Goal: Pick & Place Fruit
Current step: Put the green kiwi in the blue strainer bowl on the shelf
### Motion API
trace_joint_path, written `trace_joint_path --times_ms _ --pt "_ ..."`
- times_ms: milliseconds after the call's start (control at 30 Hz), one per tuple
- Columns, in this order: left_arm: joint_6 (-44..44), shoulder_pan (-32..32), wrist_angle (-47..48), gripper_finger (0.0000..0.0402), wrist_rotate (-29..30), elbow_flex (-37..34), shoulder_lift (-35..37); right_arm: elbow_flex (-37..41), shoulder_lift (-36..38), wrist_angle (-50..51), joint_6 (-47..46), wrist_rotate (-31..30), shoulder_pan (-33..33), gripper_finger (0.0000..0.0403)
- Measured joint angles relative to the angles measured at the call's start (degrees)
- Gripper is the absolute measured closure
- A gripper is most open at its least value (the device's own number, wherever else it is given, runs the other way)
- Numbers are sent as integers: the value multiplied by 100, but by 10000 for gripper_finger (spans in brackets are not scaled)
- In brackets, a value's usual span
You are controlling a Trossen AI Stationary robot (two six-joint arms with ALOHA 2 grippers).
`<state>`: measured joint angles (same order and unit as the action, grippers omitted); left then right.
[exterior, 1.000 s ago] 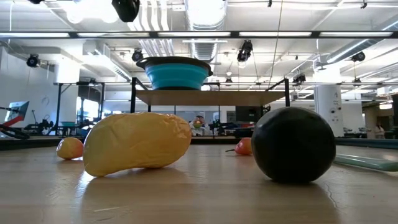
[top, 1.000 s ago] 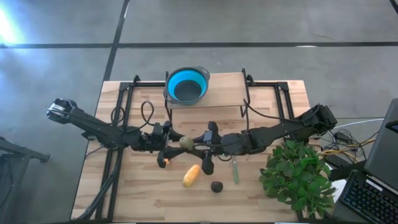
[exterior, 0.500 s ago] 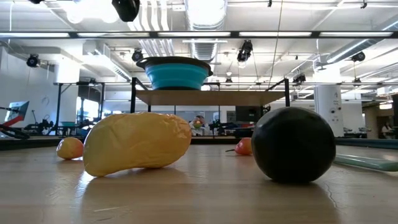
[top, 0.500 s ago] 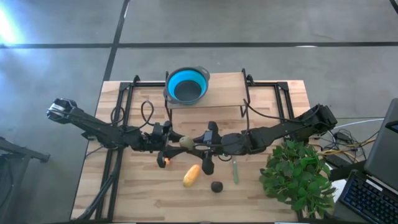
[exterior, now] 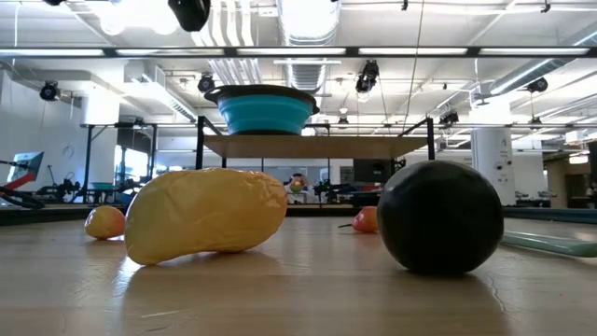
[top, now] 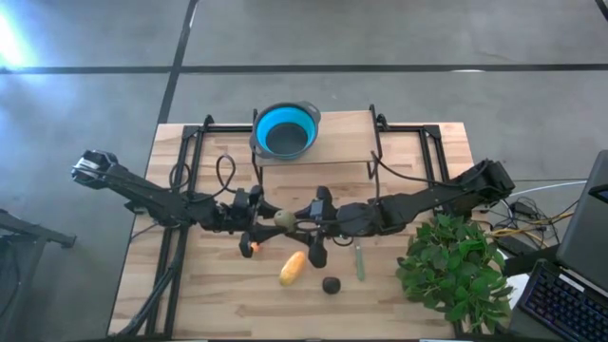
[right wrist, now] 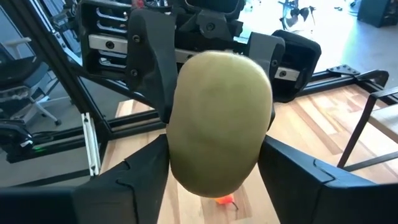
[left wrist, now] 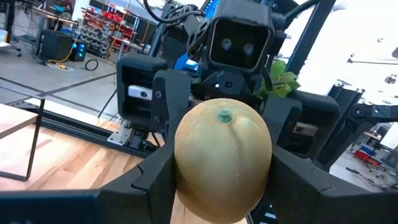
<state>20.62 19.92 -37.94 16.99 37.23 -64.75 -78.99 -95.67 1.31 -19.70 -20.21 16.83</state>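
Wooden table bearing yellow fruit, black fruit

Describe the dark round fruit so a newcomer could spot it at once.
Start at the blue bowl on the raised shelf at the table's far edge, then drop to the near edge. The dark round fruit sits there between the yellow oblong fruit and the pale stick: the only blackish ball.

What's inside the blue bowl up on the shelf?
From above, the blue bowl looks empty: only its dark grey bottom shows. All the fruit is outside it, like the green fruit between both arms and the yellow fruit on the table.
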Motion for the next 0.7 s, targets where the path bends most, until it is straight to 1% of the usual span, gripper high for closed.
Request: trace_joint_path --times_ms 267,467,567,700 --pt "-64 0 23 197 22 16 11 -19 2 80 11 -27 -8 105" --pt "-193 -9 109 197 64 18 105 -25 319 620 0 -55 -8 56" --pt "-261 -40 509 197 252 88 194 -30 499 753 0 -61 -8 42" --pt "-293 -181 1406 197 381 374 347 -30 677 961 44 -58 -8 39"
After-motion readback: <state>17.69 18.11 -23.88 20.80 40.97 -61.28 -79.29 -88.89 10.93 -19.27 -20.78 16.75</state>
